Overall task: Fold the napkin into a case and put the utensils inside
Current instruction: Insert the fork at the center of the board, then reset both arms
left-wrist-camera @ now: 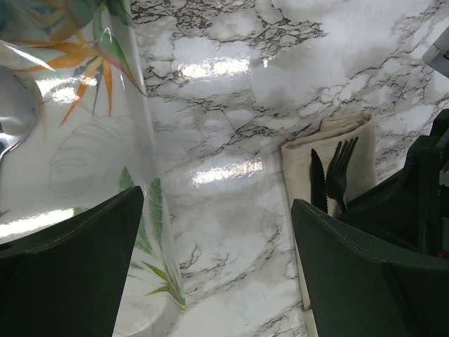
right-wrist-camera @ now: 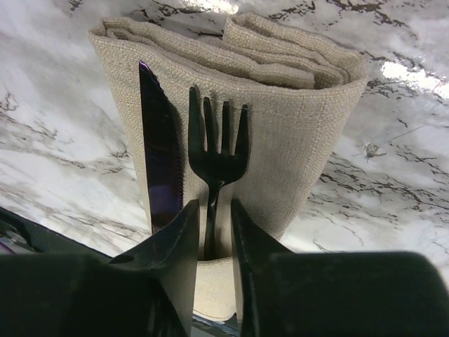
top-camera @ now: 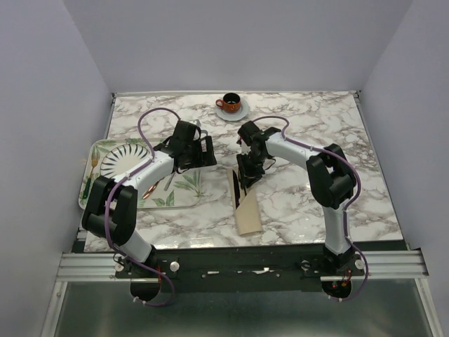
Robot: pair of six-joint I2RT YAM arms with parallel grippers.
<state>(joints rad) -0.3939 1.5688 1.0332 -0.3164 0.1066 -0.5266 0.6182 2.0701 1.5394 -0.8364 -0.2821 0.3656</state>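
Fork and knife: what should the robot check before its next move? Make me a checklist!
1. The right pincer stands open around the handle of the fork: ok.
2. The black knife lies beside it on the napkin: ok.
3. Handles tucked inside the cloth: cannot tell, hidden.
4. The left pincer is open and empty: ok.
5. It is away from the napkin: ok.

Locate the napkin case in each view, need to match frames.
Top external: case at centre, running down from under the right tool.
Left wrist: case at the right edge, mid-height.
Right wrist: case fills the centre.
Shared landmark: dark knife lying on the case, beside the fork in both wrist views.
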